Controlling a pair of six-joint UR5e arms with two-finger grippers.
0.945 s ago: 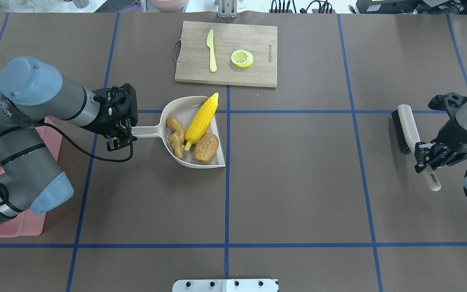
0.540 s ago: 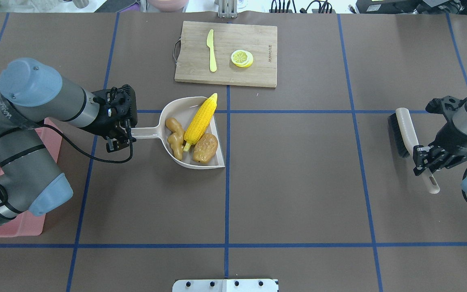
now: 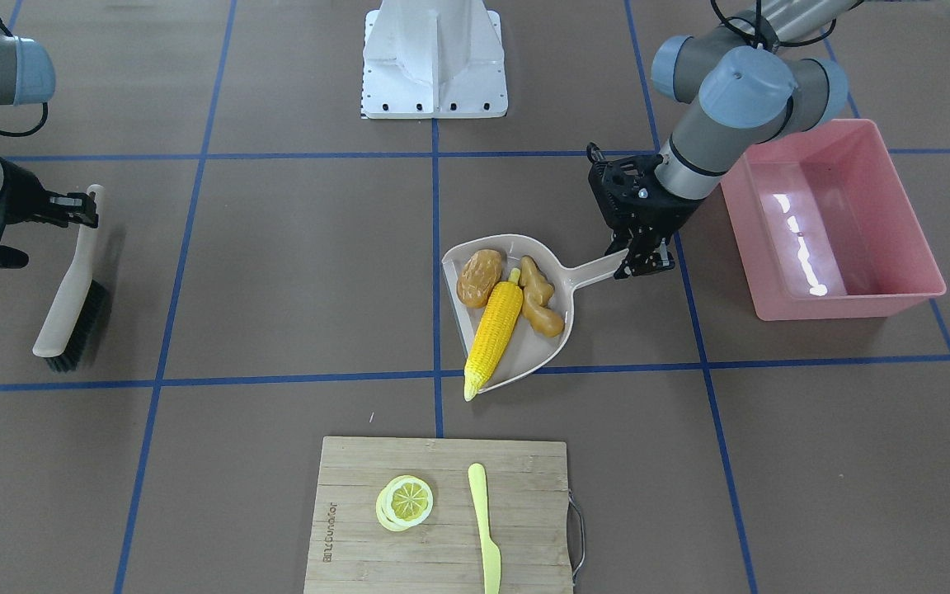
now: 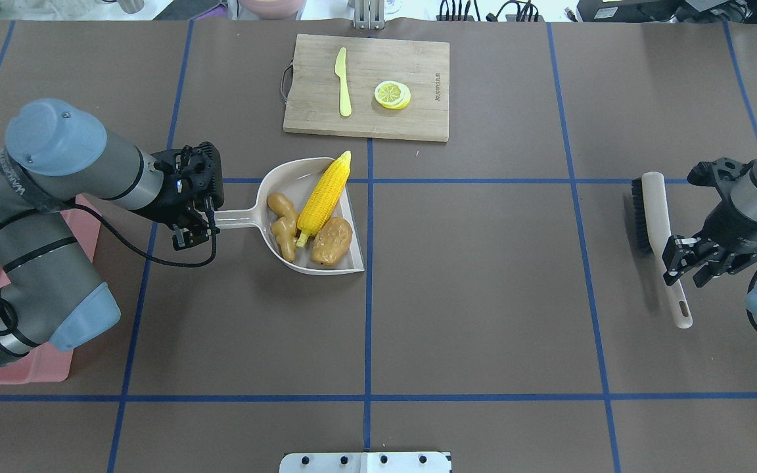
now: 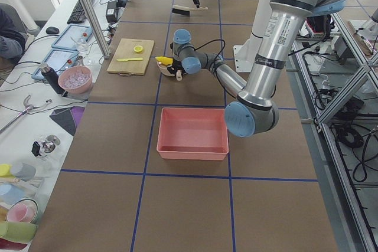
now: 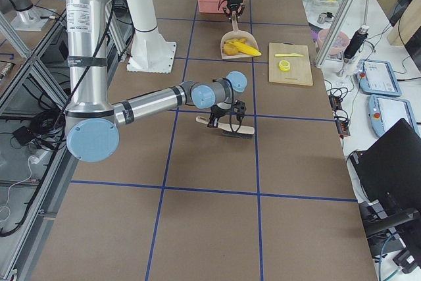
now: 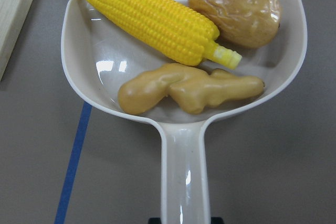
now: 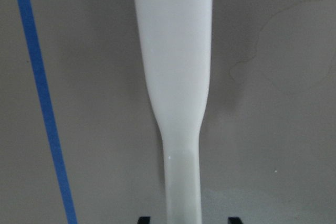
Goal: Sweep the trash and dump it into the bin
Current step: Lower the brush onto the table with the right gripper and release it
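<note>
— Trash pieces: how many are counted, and where are they found?

— Three are counted, all lying in the single beige plastic dustpan (image 4: 237, 215) left of centre in the overhead frame. One is a yellow corn cob (image 4: 324, 194) with rows of kernels, its tip stuck out past the pan's rim. One is a rounded, wrinkled tan-brown potato (image 4: 332, 241). One is a knobbly tan ginger root (image 4: 283, 223). The cob's stalk end is set between the other two. Whether the pan is rested on the counter (image 4: 483, 295) cannot be told.

— And the bin?

— One bin (image 3: 854, 304), a pink rectangular tub with glossy walls, is seen at the right of the front-facing frame. It is placed near the dustpan's handle but apart from it.

— How are the two tools set?

— The left tool (image 4: 196, 228) is clamped on the end of the dustpan's handle. The right tool (image 4: 683, 270), at the right edge of the overhead frame, is partly open. Its fingers are kept to either side of the handle of one brush (image 4: 654, 210), with a gap shown on each side in the wrist view. The brush, pale-handled and black-bristled, is laid on the counter.

— What else is seen?

— One bamboo cutting board (image 4: 418, 121) with a wire handle is placed at the top centre. On it are one pale yellow knife (image 4: 342, 82) and a small stack of lemon slices (image 4: 392, 94), whose number cannot be told. The counter is covered in matte brown sheet, divided by blue tape lines. Side benches with tablets and cups are shown alongside.
</note>
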